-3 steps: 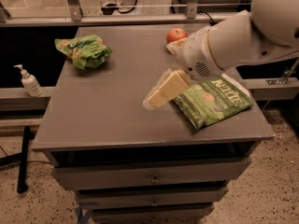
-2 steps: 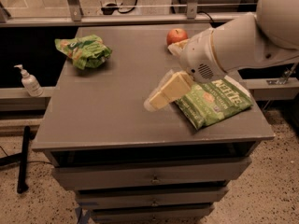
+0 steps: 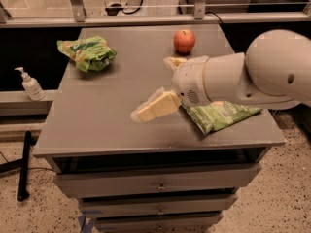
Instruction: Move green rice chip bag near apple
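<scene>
The green rice chip bag point(image 3: 87, 53) is a puffy light-green bag lying at the far left corner of the grey cabinet top point(image 3: 112, 120). The red-orange apple point(image 3: 184, 41) sits at the far right of centre, well apart from the bag. My gripper point(image 3: 149, 109) is cream-coloured and hangs over the middle of the top, pointing left and toward the front. It is well to the right of and nearer than the rice chip bag, and holds nothing that I can see. The white arm point(image 3: 252, 76) reaches in from the right.
A flat light-green Kettle bag point(image 3: 221, 115) lies at the front right, partly under my arm. A white pump bottle point(image 3: 30, 84) stands on a lower ledge to the left. A railing runs behind the cabinet; drawers point(image 3: 158, 186) are below the front edge.
My arm has drawn a little toward the front and left. The apple, partly hidden behind the arm before, now shows in full. The bags and the apple have not moved.
</scene>
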`<state>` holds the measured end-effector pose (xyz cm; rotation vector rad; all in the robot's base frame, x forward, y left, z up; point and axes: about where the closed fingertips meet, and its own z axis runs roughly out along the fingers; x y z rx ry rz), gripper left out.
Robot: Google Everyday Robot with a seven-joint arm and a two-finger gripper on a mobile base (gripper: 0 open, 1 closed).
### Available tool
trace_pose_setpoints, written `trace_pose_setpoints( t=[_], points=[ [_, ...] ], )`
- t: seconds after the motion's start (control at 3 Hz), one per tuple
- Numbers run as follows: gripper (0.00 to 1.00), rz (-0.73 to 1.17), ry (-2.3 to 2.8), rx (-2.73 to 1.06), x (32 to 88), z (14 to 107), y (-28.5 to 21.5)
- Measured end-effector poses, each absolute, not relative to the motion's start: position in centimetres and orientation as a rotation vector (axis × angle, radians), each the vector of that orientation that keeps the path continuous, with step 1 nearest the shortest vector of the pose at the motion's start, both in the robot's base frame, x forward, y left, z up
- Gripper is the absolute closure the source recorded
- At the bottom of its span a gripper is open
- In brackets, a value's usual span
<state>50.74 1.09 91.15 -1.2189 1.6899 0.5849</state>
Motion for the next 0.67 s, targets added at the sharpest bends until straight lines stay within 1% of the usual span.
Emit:
trace_pose_setpoints(
  t=[0.67],
  points=[
    [0.0,0.605,1.62,-1.073,56.8,88.0,4.9]
  ],
)
